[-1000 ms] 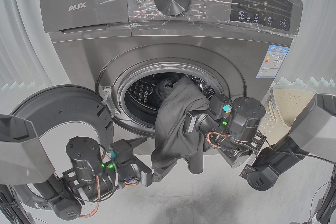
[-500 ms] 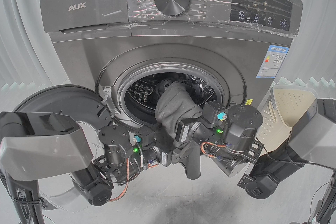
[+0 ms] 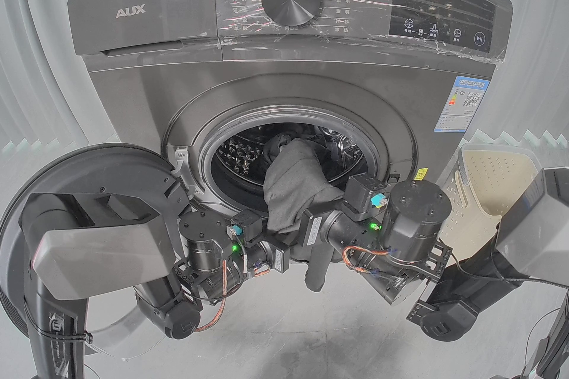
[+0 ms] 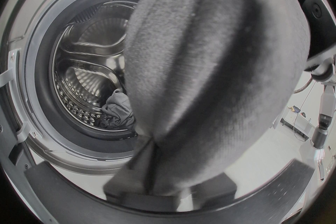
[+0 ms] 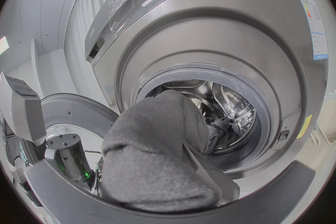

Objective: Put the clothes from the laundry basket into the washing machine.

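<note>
The left gripper (image 3: 289, 257) has swung in from lower left beneath the grey garment (image 3: 294, 185), its grip unclear. The right gripper (image 3: 301, 220) clamps the cloth, whose hem is now lifted toward the drum (image 3: 237, 154).

Both arms are stretched toward the drum opening (image 3: 208, 173), with the wrists low, just under its lower rim.

Left arm (image 3: 89, 247) is angled in from below-left of the opening. The left gripper (image 3: 277, 259) sits beneath the rim, its tip buried in the grey garment (image 3: 293, 182).

Right arm (image 3: 415, 214) is angled in from below-right. The right gripper (image 3: 315, 222) sits slightly higher, nearer the rim, and is also under cloth.

The grippers are close together, left just below right.
</note>
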Motion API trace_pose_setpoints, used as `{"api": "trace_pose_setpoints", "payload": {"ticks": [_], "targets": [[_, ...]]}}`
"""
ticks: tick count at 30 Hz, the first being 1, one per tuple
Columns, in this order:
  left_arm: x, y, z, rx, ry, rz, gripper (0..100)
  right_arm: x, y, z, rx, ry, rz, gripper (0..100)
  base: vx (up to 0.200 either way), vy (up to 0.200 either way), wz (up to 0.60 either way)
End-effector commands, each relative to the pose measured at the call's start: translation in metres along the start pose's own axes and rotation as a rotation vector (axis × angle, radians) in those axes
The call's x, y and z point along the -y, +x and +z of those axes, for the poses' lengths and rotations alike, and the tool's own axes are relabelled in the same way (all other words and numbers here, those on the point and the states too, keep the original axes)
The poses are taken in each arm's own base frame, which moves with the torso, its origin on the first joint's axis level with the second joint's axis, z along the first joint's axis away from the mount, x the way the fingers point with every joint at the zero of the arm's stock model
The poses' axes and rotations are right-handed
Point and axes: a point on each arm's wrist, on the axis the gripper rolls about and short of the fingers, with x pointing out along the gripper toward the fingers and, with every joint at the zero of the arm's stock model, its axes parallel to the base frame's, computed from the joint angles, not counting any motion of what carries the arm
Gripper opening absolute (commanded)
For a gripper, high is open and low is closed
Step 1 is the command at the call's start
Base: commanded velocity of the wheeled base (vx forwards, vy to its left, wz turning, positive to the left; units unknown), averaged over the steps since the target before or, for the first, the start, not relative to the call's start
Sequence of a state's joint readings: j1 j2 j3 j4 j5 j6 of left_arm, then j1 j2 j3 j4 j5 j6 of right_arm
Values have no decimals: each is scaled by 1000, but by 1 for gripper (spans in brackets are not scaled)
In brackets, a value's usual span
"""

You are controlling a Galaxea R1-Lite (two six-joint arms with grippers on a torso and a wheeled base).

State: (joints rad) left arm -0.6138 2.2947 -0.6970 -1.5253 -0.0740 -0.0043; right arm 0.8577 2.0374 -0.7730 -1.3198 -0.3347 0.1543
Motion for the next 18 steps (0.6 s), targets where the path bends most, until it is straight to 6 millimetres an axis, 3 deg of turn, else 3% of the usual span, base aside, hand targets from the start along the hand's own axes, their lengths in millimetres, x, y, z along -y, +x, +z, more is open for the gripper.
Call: {"api": "trace_pose_setpoints", "payload": {"ticks": [1,8,18], "targets": [[1,2,-2,8,-7,-4,0,2,-7,5,2,1,-1,0,0,0,0],[-1,5,2,29,-9,16,0,12,-16,13,1,-9,-23,0,0,0,0],[1,3,10,53,-13,35,0,13,-29,3,-43,-18,-13,0,0,0,0]]}}
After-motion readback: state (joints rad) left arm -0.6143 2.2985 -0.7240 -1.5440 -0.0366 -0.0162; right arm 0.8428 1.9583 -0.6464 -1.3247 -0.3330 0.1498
